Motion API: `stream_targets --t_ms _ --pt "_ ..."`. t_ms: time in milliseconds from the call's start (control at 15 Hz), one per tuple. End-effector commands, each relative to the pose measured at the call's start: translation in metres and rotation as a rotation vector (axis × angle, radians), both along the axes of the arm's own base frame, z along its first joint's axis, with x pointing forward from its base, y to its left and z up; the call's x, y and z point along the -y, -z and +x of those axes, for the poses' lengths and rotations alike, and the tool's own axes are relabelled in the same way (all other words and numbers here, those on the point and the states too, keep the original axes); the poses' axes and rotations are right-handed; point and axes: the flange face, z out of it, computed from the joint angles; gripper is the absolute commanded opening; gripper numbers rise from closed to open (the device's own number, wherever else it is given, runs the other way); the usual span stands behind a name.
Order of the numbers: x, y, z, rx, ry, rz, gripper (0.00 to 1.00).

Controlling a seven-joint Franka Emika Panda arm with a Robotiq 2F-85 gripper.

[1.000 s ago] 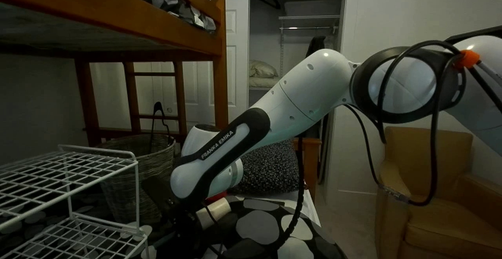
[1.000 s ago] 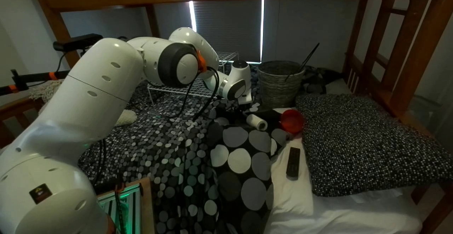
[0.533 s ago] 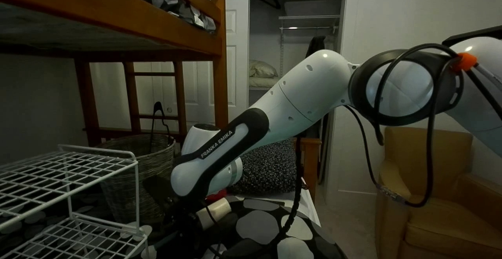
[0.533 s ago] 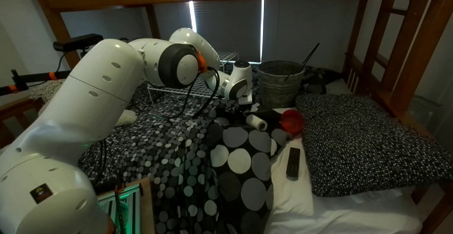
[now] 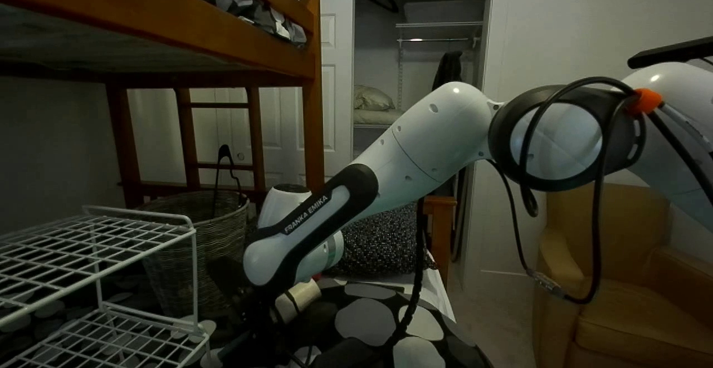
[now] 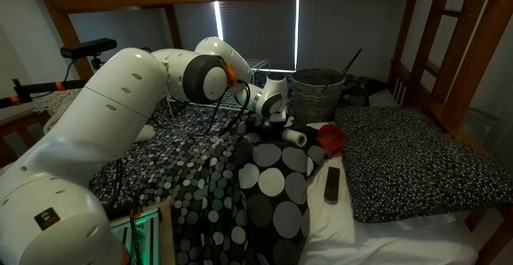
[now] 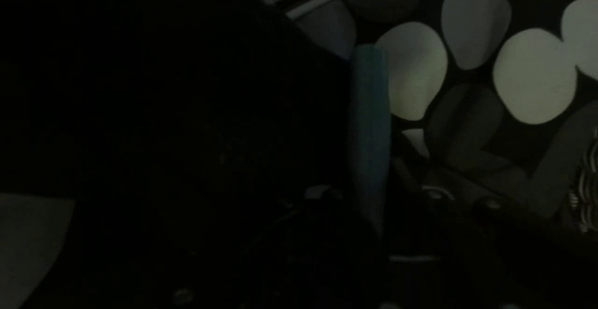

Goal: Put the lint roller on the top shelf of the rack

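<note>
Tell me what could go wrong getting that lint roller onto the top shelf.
The lint roller might slip: the wrist view is too dark to confirm a firm grip. Its projecting white roll may catch the raised rim of the top shelf. The arm could also knock the basket near the rack.

Open gap between top shelf (image 5: 97, 274) and upper bunk frame (image 5: 184, 34), woven basket (image 5: 221, 240) standing near the rack (image 5: 195, 279)
</note>
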Motion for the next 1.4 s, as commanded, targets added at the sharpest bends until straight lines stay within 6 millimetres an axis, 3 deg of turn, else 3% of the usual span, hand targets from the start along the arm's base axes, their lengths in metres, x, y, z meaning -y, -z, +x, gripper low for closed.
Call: stream_targets --t_ms 0,200,333,467,600,800,1000,1267,1333 --pt "-0.014 -0.048 -0.011 0.058 -0.036 0.027 0.06" --pt "-0.022 -0.106 -0.034 0.151 -0.109 0.088 0.06" --pt "-0.015 -0.143 -0.047 0.223 -0.125 0.117 0.06" --pt "-0.001 -0.166 -0.057 0.235 -0.1 0.1 0.06" --pt "0.014 -0.171 -0.066 0.159 -0.092 0.03 0.06" --pt "0.029 -0.146 -0.075 0.0 -0.096 -0.086 0.06" --pt "0.038 -0.101 -0.074 -0.128 -0.083 -0.196 0.06" --pt "0.025 -0.056 -0.074 -0.211 -0.094 -0.3 0.06" --pt "0.019 -0.051 -0.076 -0.226 -0.106 -0.311 0.5"
